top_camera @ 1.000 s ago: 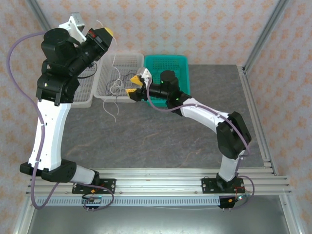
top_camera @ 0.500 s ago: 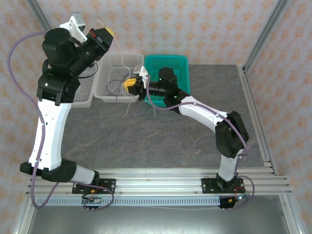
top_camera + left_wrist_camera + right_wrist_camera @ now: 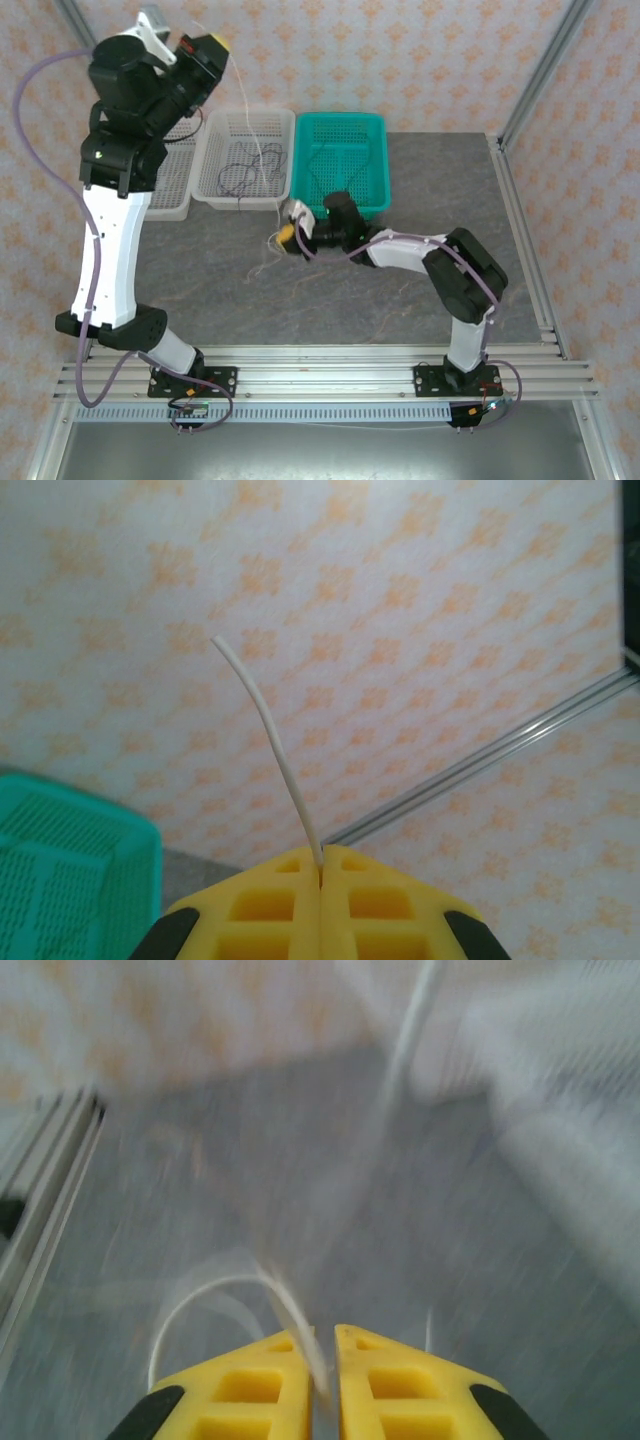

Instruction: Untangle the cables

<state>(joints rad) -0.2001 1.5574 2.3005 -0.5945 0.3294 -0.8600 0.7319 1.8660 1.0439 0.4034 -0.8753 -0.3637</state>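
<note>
A: Left arm [image 3: 105, 250] finish?
B: White links, black joint housings. Right arm [image 3: 400, 245] same. Lilac hose [image 3: 20, 100] runs along each.
A: And the ends?
B: Left gripper [image 3: 321, 858], right gripper [image 3: 325, 1338]: yellow fingers [image 3: 265, 905], square moulded pockets, black corners. Black base plates [image 3: 195, 381].

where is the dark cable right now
In the top view the dark cable lies loosely coiled in the middle white basket, left of the green basket and beyond the right end effector.

Pale wallpaper [image 3: 400, 50] with orange motifs backs a grey tabletop [image 3: 230, 300] edged by aluminium rails [image 3: 320, 360].
</note>
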